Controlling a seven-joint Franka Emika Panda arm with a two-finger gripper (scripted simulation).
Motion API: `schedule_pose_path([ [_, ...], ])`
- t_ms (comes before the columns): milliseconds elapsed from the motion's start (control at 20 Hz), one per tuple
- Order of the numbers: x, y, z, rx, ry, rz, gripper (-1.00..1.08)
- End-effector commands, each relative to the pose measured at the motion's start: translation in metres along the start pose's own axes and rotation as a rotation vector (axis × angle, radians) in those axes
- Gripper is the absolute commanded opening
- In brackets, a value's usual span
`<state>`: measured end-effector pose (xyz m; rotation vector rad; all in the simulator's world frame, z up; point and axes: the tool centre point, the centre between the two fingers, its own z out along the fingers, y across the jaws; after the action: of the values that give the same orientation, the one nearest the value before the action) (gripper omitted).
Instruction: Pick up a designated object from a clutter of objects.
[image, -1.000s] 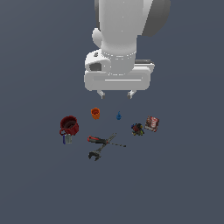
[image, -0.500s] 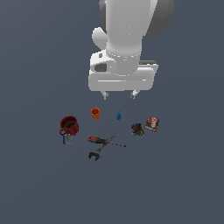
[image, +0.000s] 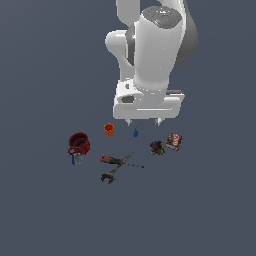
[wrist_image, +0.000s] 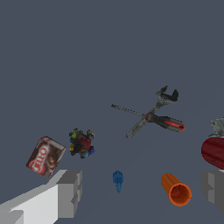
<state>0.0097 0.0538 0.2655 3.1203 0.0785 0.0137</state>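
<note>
The gripper (image: 144, 121) is hanging above the tabletop (image: 45, 210) with its two fingers spread wide apart and nothing between them; in the wrist view one finger (wrist_image: 70, 192) is showing at one edge and the other at the opposite edge. The designated object (image: 157, 147), a small dark lumpy item with red, yellow and blue-green bits, is lying on the tabletop below the gripper and a little toward the exterior view's right, not touching the fingers. In the wrist view it (wrist_image: 82, 143) is sitting just beside the finger and near the reddish box (wrist_image: 45, 156), which is carrying white letters; in the exterior view the box (image: 174, 141) is lying just to its right, very near it. The tiny blue piece (image: 135, 132) is resting almost straight under the gripper, between the fingertips in the exterior view, and the orange cup (image: 109, 129) is lying further to the exterior view's left. The dark red mug (image: 79, 144) is standing well apart on that side, and the red-handled screwdriver is lying crossed with the wrench. The tabletop is showing as a plain dark blue-grey surface that is filling both views, so no walls or room are showing. The designated object is looking roughly round and knobby, so a long axis or a pointing direction cannot be told.
</note>
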Motion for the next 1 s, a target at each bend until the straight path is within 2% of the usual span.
schedule_pose_path([
  [0,0.001,-0.012,0.022,-0.001,-0.001,-0.002,1.00],
  [500,-0.014,-0.067,0.124,0.006,-0.004,-0.011,1.00],
  [950,-0.033,-0.096,0.174,0.018,-0.007,-0.016,1.00],
])
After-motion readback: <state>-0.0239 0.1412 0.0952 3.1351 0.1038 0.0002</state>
